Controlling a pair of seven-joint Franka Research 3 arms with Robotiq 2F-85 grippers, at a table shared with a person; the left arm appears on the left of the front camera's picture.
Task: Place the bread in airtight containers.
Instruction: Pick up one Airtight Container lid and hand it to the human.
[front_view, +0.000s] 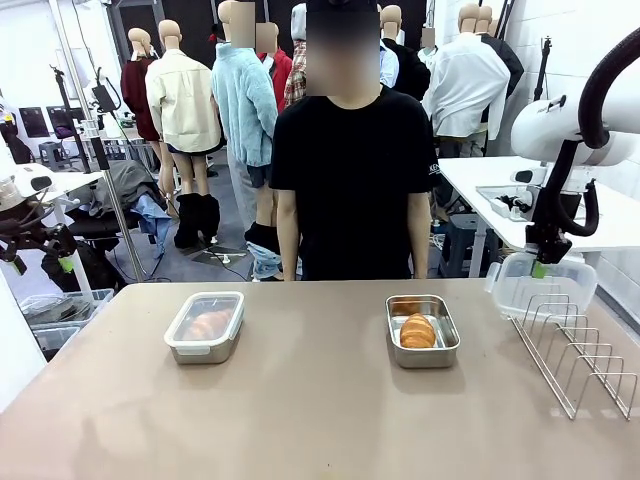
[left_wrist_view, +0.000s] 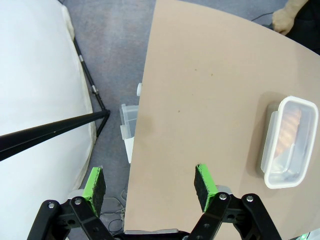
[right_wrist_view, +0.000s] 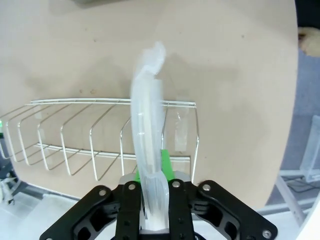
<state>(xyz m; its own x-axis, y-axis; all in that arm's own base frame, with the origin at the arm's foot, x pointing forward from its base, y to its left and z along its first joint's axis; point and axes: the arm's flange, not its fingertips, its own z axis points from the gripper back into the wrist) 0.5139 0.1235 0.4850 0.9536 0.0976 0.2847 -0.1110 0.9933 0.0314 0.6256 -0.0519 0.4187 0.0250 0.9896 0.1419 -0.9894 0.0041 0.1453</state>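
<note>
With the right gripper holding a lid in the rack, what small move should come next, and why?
Probably lift the lid up out of the rack, for the open tin. The right gripper is shut on it in the wire rack, that tin holds a croissant uncovered, and the other tin is already lidded. The left gripper is open, off the table's edge.

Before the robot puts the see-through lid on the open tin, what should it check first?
1. Lid held in right gripper: ok, pinched on its edge.
2. Lid lifted off the wire rack: not yet.
3. Bread inside the open tin: ok.
4. Other tin already lidded: ok.
5. Left gripper out of the way: ok, open over the table edge.
6. Lid turned flat for placing: not yet.
</note>
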